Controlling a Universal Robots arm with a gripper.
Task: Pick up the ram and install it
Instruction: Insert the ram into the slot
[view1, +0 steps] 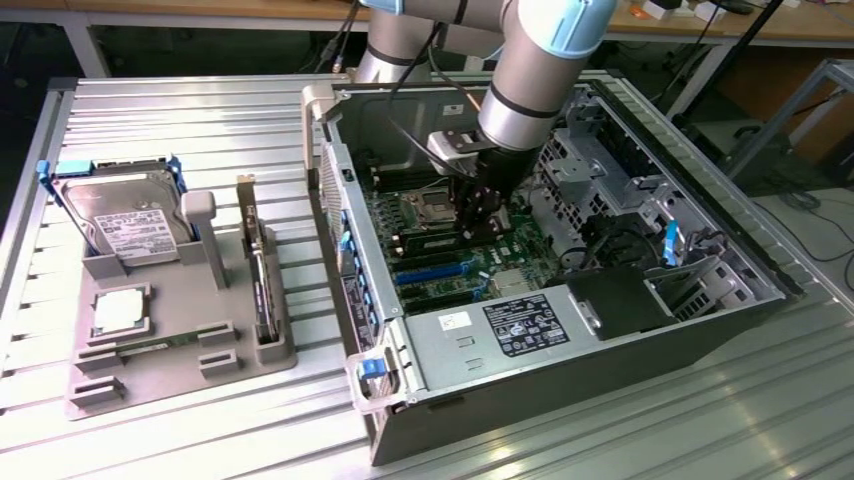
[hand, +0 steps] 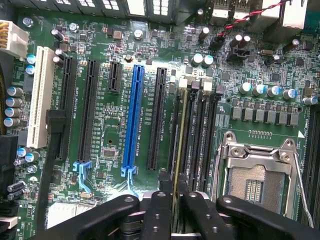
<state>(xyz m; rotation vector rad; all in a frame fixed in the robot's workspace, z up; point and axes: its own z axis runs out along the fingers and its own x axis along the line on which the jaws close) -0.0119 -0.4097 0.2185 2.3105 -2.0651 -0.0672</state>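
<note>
Inside the open computer case (view1: 601, 320), my gripper (view1: 483, 222) hangs low over the motherboard (view1: 454, 265). In the wrist view the ram (hand: 178, 145) shows edge-on as a thin green-gold strip. It runs between my black fingers (hand: 159, 210), and the gripper (hand: 177, 202) is shut on it. The stick stands along the black memory slots (hand: 200, 135) beside the empty processor socket (hand: 257, 175); I cannot tell whether it is seated. A second, similar stick (view1: 144, 347) stands on edge in the grey tray (view1: 160, 385).
The tray at the exterior view's left also holds a hard drive (view1: 120, 215), a square silver processor (view1: 118, 308) and an upright card with a metal bracket (view1: 260, 290). Black and blue expansion slots (hand: 134, 115) lie beside the memory slots. Drive cages (view1: 607, 170) and cables crowd the case.
</note>
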